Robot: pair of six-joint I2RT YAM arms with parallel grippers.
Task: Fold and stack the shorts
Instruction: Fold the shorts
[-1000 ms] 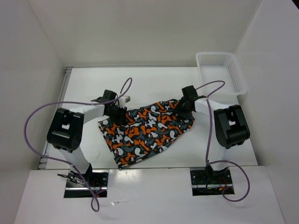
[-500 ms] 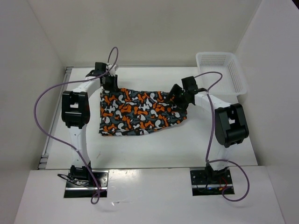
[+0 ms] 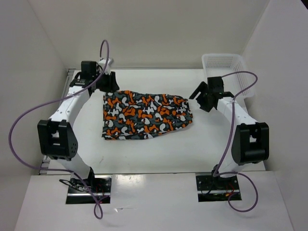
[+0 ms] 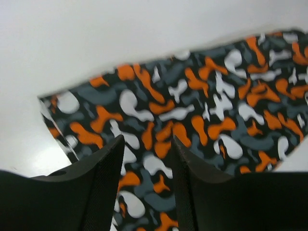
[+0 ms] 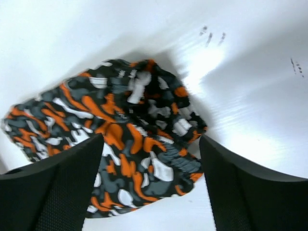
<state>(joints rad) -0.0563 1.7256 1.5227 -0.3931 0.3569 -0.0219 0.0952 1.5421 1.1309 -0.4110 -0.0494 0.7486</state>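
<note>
The camouflage shorts (image 3: 144, 115) lie folded flat in the middle of the table, long side running left to right. My left gripper (image 3: 108, 83) hovers just beyond their far left corner, open and empty. In the left wrist view the shorts (image 4: 202, 110) fill the space behind the parted fingers (image 4: 147, 139). My right gripper (image 3: 199, 96) is wide open and empty, just off the right end of the shorts. In the right wrist view the bunched right end of the shorts (image 5: 139, 139) lies below and between the fingers (image 5: 150, 139).
A white mesh basket (image 3: 226, 72) stands at the far right corner, just behind the right arm. White walls enclose the table on the left, the back and the right. Purple cables loop off both arms.
Both grippers let go of the shorts and drew away, the left toward the far left, the right toward the right. The shorts now lie flat and folded.
</note>
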